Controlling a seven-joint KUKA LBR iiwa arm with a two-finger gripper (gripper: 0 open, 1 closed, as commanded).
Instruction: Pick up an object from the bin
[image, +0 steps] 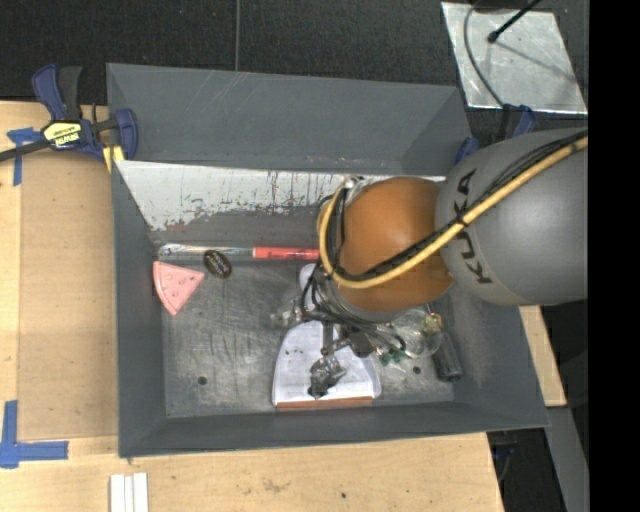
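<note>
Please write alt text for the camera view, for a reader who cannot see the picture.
A KUKA arm reaches from the right into a grey metal bin, its gripper low over a flat white card by the front wall. A pink triangular piece, a small dark oval and a thin rod with a red section lie further left.

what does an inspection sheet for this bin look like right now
surface: grey bin floor, scuffed
job's things: white pad with brown front edge, front centre, under the gripper
clutter: pink triangle and dark oval left; pen along back wall; clear thing, black block right
grippers: gripper low over the white pad
cables: yellow cable across the arm and round the orange cover
surroundings: wooden tabletop, blue clamps left, metal plate top right
</note>
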